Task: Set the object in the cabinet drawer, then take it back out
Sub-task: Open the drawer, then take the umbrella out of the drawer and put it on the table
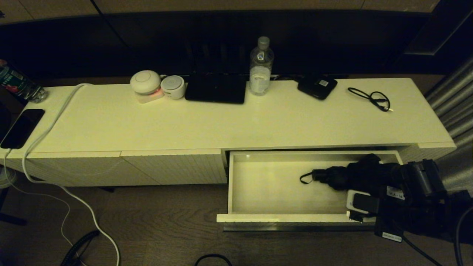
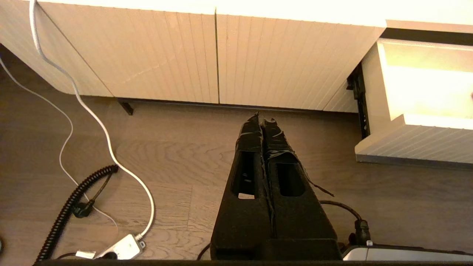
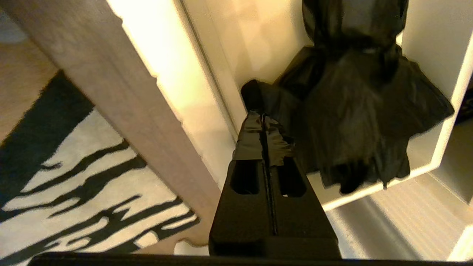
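Observation:
The cabinet drawer stands pulled out at the cabinet's right end, and its ribbed front also shows in the left wrist view. The object, a black fabric bundle with a thin strap loop, is in the drawer's right half. My right arm reaches over the drawer's front right corner. My right gripper is shut, its tips meeting a fold of the object above the drawer rim. My left gripper hangs shut and empty over the floor, left of the drawer.
On the cabinet top stand a water bottle, a small black box, a looped black cable, a dark flat device and white round gadgets. A white cord and a coiled cable lie on the floor.

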